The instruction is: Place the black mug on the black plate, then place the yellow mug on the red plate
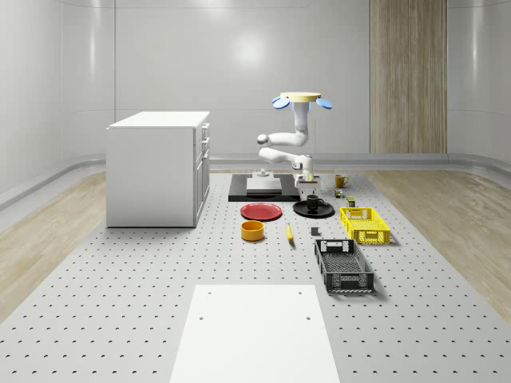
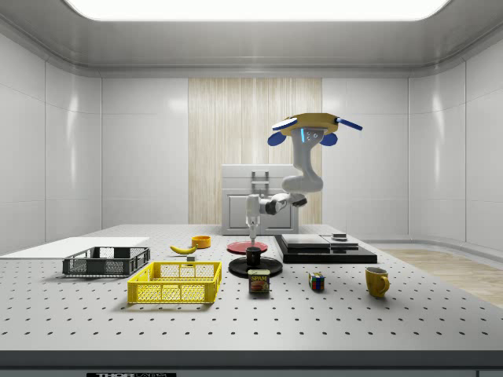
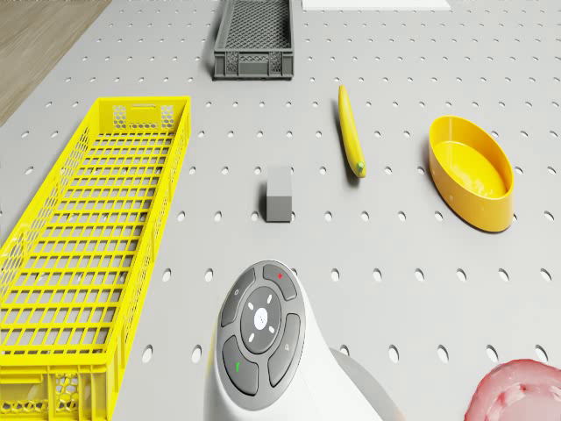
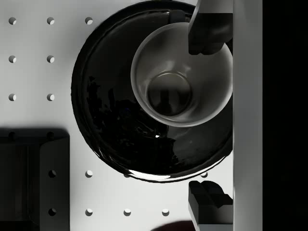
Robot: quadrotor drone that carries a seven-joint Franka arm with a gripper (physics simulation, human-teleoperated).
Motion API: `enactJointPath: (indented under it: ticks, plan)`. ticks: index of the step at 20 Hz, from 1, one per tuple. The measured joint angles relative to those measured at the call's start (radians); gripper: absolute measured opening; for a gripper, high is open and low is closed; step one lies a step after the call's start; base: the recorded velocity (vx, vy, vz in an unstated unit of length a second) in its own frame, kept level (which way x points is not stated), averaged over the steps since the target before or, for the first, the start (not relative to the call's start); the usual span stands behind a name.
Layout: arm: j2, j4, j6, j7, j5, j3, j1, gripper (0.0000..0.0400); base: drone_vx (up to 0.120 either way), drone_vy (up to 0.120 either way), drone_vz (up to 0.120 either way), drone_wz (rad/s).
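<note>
Fingers [image 4: 208, 33] stood wide apart above the black mug [image 4: 182, 74] I watched, upright on the black plate [image 4: 115, 120], its rim facing up.

Drone [image 1: 299, 99]: hovering above the tabletop's [image 1: 160, 319] far part. Arm [image 1: 289, 142]: hangs below it, elbow folded, wrist pointing straight down. Tool [image 1: 308, 190]: vertical, fingers [image 4: 208, 33] spread apart.

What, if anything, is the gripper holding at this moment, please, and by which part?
Nothing is held: the gripper hangs open above the black mug, which stands on the black plate; the fingers are spread apart.
</note>
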Motion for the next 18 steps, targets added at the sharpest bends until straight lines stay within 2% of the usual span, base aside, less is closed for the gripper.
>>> enactJointPath:
  ticks: [4,6,11,18]
  plan:
    - [0.005,-0.003,-0.007,-0.002,0.002,0.004,0.004,0.0396,0.000,0.000,0.120,0.000]
    - [0.007,-0.004,-0.010,-0.003,0.002,0.005,0.006,0.0398,0.000,0.000,0.040,0.000]
    - [0.013,-0.005,-0.017,-0.006,0.001,0.005,0.010,0.0399,-0.112,0.000,0.000,0.000]
    - [0.020,-0.006,-0.024,-0.009,-0.003,0.004,0.014,0.0400,-0.120,0.120,0.000,0.000]
